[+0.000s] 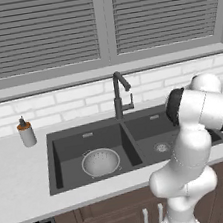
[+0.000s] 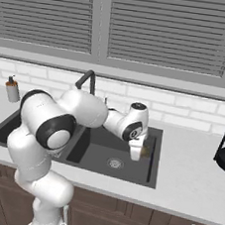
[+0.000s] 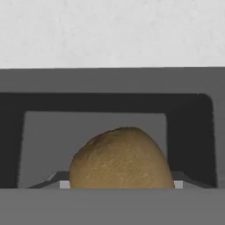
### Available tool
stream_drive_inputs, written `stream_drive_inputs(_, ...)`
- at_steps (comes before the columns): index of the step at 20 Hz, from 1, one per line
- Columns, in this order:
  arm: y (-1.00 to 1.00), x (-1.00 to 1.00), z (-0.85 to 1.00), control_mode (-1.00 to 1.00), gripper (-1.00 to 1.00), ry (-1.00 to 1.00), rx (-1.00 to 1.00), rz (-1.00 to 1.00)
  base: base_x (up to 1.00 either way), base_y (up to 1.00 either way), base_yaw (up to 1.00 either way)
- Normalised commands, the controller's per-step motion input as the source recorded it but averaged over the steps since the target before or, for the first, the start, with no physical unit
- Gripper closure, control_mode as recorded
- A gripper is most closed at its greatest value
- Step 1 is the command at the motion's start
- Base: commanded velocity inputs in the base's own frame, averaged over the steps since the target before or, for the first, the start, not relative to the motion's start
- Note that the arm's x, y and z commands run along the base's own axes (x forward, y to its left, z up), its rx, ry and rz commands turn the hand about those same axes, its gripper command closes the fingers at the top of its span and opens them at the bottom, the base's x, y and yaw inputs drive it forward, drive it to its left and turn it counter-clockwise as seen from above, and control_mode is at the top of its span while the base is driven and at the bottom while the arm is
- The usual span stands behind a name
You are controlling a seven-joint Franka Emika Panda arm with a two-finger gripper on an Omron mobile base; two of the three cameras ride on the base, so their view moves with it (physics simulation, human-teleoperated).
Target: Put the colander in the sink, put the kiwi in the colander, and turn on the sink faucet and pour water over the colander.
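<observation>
- Jaws clenched on the kiwi (image 3: 121,158), judging by how it hangs dead centre at the bottom edge of the hand view, right where the tips rise. The tips themselves show on both sides of the fruit, at the bottom of the view.
- Brown and rounded, widest low down and cut off by the bottom of the frame. Long axis therefore hard to call; seemingly upright or pointing toward the lens.
- Just behind the fruit, in the middle of the hand view: the dark wall and paler floor of one basin of the sink (image 3: 110,81), then its flat grey rim, then the pale desk (image 3: 110,30) across the top.
- In the right base view, wrist hanging low over the right-hand basin, at the centre of the frame, at the end of the arm (image 2: 85,108).
- Colander (image 1: 101,162) sitting upright and empty on the floor of the other basin, centre-left in the left base view, well apart from the jaws.
- Between the two: the divider ridge of the sink, with the black faucet (image 1: 117,95) standing behind it, spout hooked toward the right of the frame.
- Deciding relation: target toward the left of that frame from the fruit, so probably a lift over the divider, a sideways carry, then a release above the middle of the bowl.
- No water running.
</observation>
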Motion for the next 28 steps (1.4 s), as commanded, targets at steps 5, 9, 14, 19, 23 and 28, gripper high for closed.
stream_drive_inputs(5,0.28,-0.2,0.43,-1.0,1.0,0.06,-0.05,0.87,0.0,0.0,0.0)
stream_drive_inputs(9,0.21,-0.13,0.44,-1.0,1.0,0.08,-0.04,0.89,0.0,0.0,0.0)
stream_drive_inputs(14,0.28,-0.19,0.49,-1.0,1.0,0.07,-0.07,0.87,0.0,0.0,0.0)
stream_drive_inputs(19,0.63,-0.32,0.13,-1.0,1.0,0.05,-0.16,0.81,0.0,0.0,0.0)
stream_drive_inputs(23,0.98,-0.34,0.0,-1.0,1.0,0.03,-0.22,0.67,0.0,0.0,0.0)
stream_drive_inputs(28,1.0,-0.51,0.07,-1.0,1.0,0.0,-0.2,0.42,0.0,0.0,0.0)
